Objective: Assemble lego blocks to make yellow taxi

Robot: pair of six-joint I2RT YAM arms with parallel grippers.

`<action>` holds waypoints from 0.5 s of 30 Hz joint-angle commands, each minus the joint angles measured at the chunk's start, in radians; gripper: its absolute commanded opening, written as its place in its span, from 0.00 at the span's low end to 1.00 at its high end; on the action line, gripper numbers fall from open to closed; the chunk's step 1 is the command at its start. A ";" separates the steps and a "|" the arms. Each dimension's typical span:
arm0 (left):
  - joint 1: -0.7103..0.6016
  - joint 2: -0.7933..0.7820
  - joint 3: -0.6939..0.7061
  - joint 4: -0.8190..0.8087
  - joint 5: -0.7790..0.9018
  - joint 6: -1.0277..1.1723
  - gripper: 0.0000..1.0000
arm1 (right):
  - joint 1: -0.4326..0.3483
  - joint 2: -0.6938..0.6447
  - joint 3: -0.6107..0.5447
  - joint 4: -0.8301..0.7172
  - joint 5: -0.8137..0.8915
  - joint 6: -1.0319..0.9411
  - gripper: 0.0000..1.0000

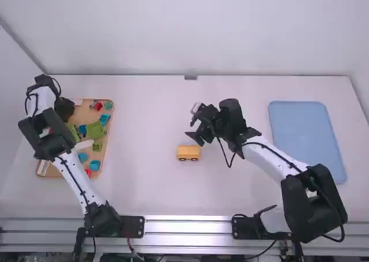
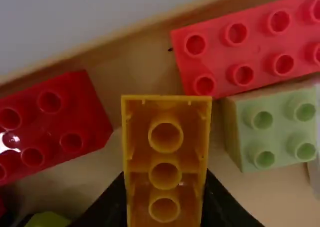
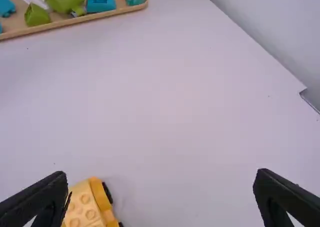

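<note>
Plain blue tray [image 1: 307, 141] at three o'clock, yellow toy car [image 1: 188, 152] with black wheels [image 1: 182, 159] at six, tan tray [image 1: 84, 113] at nine, red bricks [image 2: 225, 57], pale-green brick [image 2: 282, 129], one amber-yellow brick [image 2: 166, 157], white table [image 1: 150, 187]

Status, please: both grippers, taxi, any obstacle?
Left gripper shut on yellow block, over tray. Right gripper open, near taxi base. Base on table. Red blocks may crowd left gripper.

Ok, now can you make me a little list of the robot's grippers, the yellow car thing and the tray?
Left gripper: jaws shut on a yellow block, over the tray
Right gripper: jaws open, near the car
Yellow car: on the table, wheels down, studs on top
Wooden tray: holds red, blue and green blocks
</note>
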 commanded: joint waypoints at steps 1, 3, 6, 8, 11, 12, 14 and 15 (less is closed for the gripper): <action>0.002 0.006 0.051 -0.039 0.047 0.041 0.28 | -0.002 0.005 0.008 -0.001 -0.006 0.008 0.99; 0.006 -0.010 0.075 -0.072 0.053 0.042 0.28 | -0.002 0.005 0.008 -0.001 -0.006 0.008 0.99; 0.004 -0.047 0.109 -0.121 0.052 0.066 0.27 | -0.002 0.005 0.008 0.000 -0.006 0.005 0.99; -0.001 -0.090 0.125 -0.161 0.052 0.089 0.27 | -0.002 0.005 0.008 0.000 -0.006 0.005 0.98; -0.010 -0.162 0.116 -0.206 0.046 0.097 0.26 | -0.002 0.005 0.008 0.001 -0.010 0.005 0.99; -0.013 -0.186 0.105 -0.220 0.047 0.096 0.25 | -0.002 0.005 0.008 0.004 -0.010 0.010 0.99; -0.018 -0.229 0.076 -0.227 0.042 0.107 0.24 | -0.002 0.005 0.008 0.011 -0.009 0.025 0.99; -0.021 -0.255 0.049 -0.222 0.043 0.102 0.23 | -0.002 0.005 0.008 0.018 -0.009 0.039 0.98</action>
